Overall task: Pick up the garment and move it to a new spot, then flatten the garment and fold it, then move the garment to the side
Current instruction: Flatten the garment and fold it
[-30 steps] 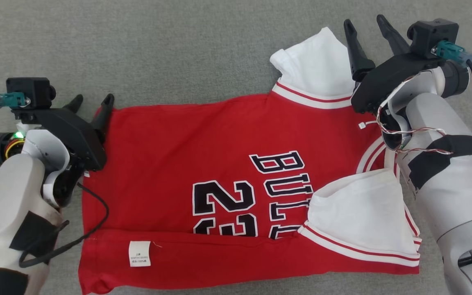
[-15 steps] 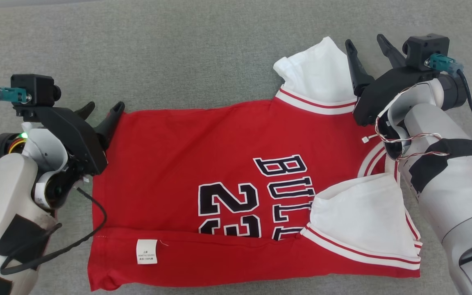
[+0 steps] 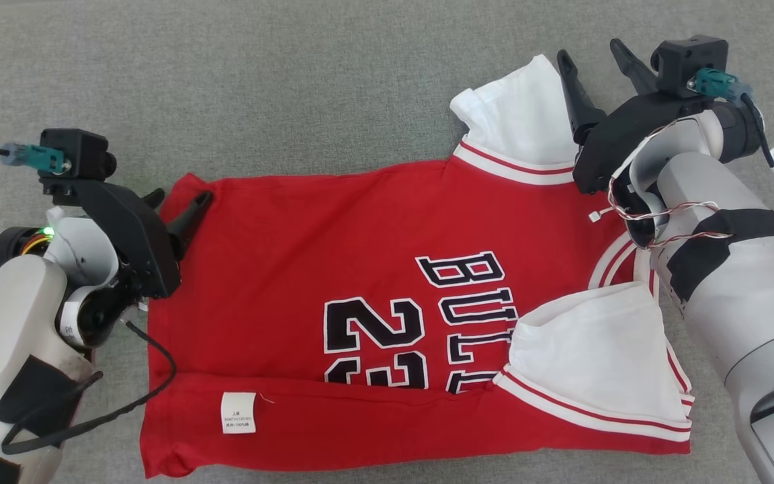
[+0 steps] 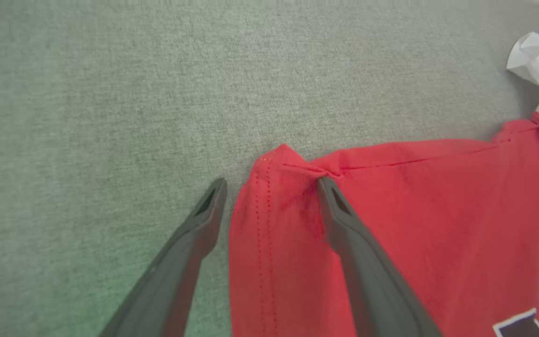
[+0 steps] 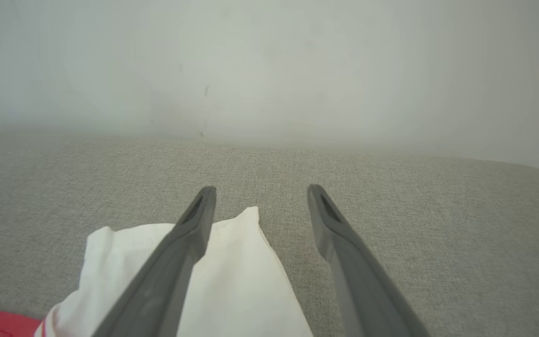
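The garment [image 3: 333,269], a red jersey w/ white sleeves, is laid out across the middle of the grey surface [image 3: 293,81], print side up, neck end toward the robot's right. It is judged that the pick-up and the move to a new spot are done. The flattening is mostly done, since the cloth lies smooth w/ few wrinkles. The folding seems begun: the near long edge is turned up over the print, so that the care label [image 3: 238,413] is shown, and the near sleeve [image 3: 588,349] is laid in over the chest. The far sleeve [image 3: 521,114] is not yet folded in; it sticks out on the surface. Left to do, prob.: the far-side fold, the fold(s) across, then the move to the side.

The left gripper [image 3: 181,196] is placed at the far hem corner w/ jaws apart, nothing clamped. In the left wrist view one finger is seen over the red cloth, the other over bare surface. The right gripper [image 3: 590,50] is held w/ jaws apart also, just beside the far sleeve, empty.

Counted: 1 garment, 2 sleeves, 1 care label, 2 grippers, each w/ 2 fingers.
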You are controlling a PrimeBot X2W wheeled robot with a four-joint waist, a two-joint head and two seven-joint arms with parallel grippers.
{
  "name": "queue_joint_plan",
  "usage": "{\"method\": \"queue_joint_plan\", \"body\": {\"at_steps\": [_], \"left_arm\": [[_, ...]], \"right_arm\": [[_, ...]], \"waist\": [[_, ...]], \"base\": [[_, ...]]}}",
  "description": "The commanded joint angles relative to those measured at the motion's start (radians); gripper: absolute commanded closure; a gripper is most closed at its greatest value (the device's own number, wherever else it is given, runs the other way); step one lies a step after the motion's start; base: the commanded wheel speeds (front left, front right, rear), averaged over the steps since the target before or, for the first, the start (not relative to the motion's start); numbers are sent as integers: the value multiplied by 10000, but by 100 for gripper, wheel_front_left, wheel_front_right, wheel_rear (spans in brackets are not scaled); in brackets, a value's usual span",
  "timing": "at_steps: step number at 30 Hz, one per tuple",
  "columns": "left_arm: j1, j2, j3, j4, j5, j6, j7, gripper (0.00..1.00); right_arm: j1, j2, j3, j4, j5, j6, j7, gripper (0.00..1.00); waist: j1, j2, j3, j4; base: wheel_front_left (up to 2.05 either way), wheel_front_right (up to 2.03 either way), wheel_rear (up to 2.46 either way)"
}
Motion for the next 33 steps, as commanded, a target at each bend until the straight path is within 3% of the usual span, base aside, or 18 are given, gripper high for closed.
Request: {"method": "queue_joint_plan", "body": {"at_steps": [1, 4, 5, 6, 7, 19, 32, 33], "left_arm": [[39, 24, -10, 114, -59, 38, 7, 0], [24, -88, 67, 402, -163, 114, 4, 0], [13, -95, 46, 500, -141, 120, 25, 47], [-11, -112, 10, 561, -119, 106, 34, 69], [-39, -169, 4, 600, -145, 88, 10, 100], [-396, -701, 36, -267, 252, 63, -1728, 100], [362, -772, -146, -1976, 465, 350, -2268, 100], [405, -748, -139, -2076, 468, 396, -2262, 100]], "right_arm": [[-82, 82, 68, 28, 92, -25, 14, 0], [-233, 134, 306, 112, 134, -25, 101, 0], [-275, 145, 379, 150, 151, -25, 156, 0], [-315, 150, 462, 191, 160, -25, 232, 0], [-356, 157, 558, 232, 165, -25, 339, 0], [-1142, -321, 1086, 873, 336, -25, 1603, 0], [-1594, -730, 944, 1234, -233, -25, 2934, 0], [-1634, -714, 910, 1241, -283, -25, 3015, 23]], "waist": [[0, -1, 38, -32], [0, -1, 95, -55], [0, -1, 115, -53], [0, -1, 131, -40], [0, -1, 149, -16], [0, -1, 370, 854], [0, -1, 926, 1500], [0, -1, 962, 1488]], "base": [[0, 0, 0], [0, 0, 0], [0, 0, 0], [0, 0, 0], [0, 0, 0], [0, 0, 0], [0, 0, 0], [0, 0, 0]]}}
